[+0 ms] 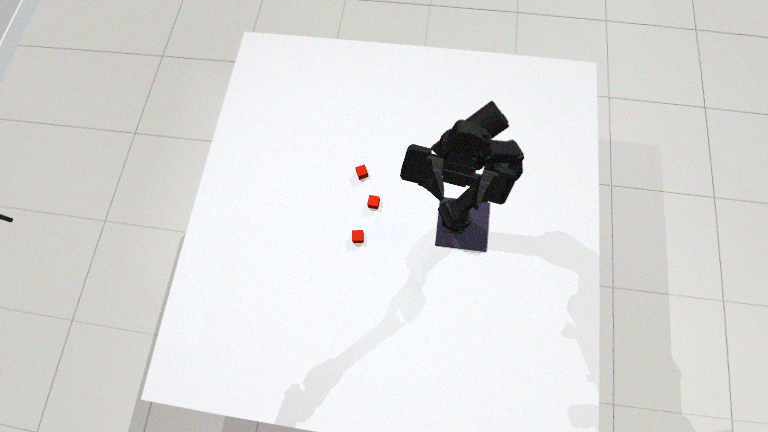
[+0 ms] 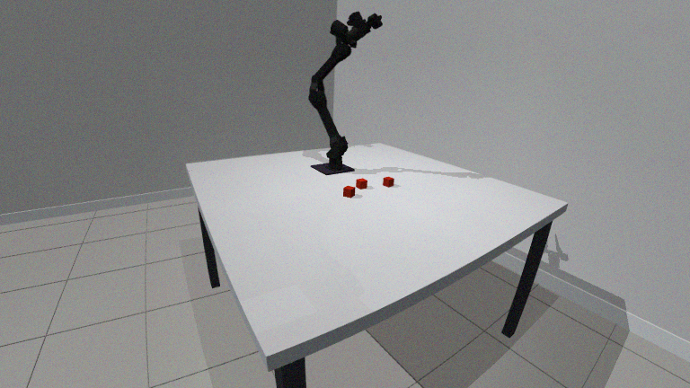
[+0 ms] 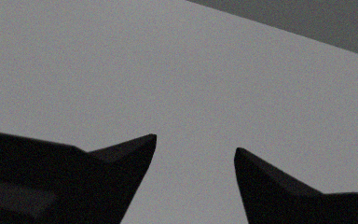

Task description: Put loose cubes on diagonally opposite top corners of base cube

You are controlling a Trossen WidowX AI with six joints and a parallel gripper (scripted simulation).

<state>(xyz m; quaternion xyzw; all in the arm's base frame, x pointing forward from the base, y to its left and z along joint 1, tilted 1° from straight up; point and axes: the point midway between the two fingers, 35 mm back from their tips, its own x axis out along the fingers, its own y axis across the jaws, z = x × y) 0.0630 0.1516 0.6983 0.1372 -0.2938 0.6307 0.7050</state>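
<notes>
Three red cubes stand apart on the white table. One cube (image 1: 361, 171) (image 2: 348, 191) is turned a little, another cube (image 1: 373, 201) (image 2: 361, 183) stands nearest the arm's base, and a third cube (image 1: 357, 236) (image 2: 388, 181) stands farther from both. They look alike, so I cannot tell which is the fixed base cube. No cube rests on another. My gripper (image 1: 461, 201) (image 3: 195, 147) is open and empty, high above the table and far from the cubes. The wrist view shows both fingers apart with only plain grey wall between them, and no cube.
The arm rises from a dark square base plate (image 1: 476, 237) (image 2: 325, 170) on the white table (image 1: 271, 319) (image 2: 356, 251), beside the cubes. Grey walls (image 2: 483, 68) (image 3: 93, 70) stand behind the table. The arm's shadow crosses the tabletop.
</notes>
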